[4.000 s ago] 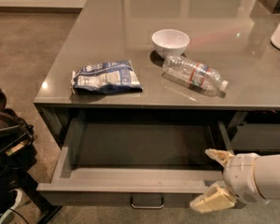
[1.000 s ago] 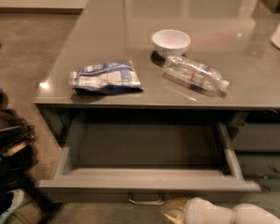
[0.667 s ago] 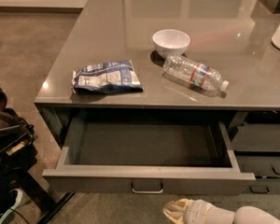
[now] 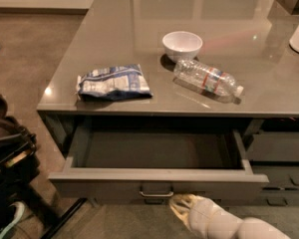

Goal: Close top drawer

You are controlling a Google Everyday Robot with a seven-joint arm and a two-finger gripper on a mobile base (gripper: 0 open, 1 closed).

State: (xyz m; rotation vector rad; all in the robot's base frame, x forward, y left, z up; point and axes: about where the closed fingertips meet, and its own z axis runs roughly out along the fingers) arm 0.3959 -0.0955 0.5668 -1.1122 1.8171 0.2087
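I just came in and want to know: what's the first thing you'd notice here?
The top drawer, wide open under the grey table at the front. Just below its front, right of the handle, sits the robot's pale gripper. On the table lie a blue bag, a white bowl and a clear bottle on its side.

Grey table (image 4: 114,29) bears chip bag (image 4: 113,81), white bowl (image 4: 182,45), lying bottle (image 4: 207,78) — tool (image 4: 182,205) low before it.

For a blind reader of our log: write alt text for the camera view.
The grey top drawer stands pulled wide open, with the gripper low in front, just below its handle. On the countertop are a snack bag, a white bowl and a bottle lying on its side.
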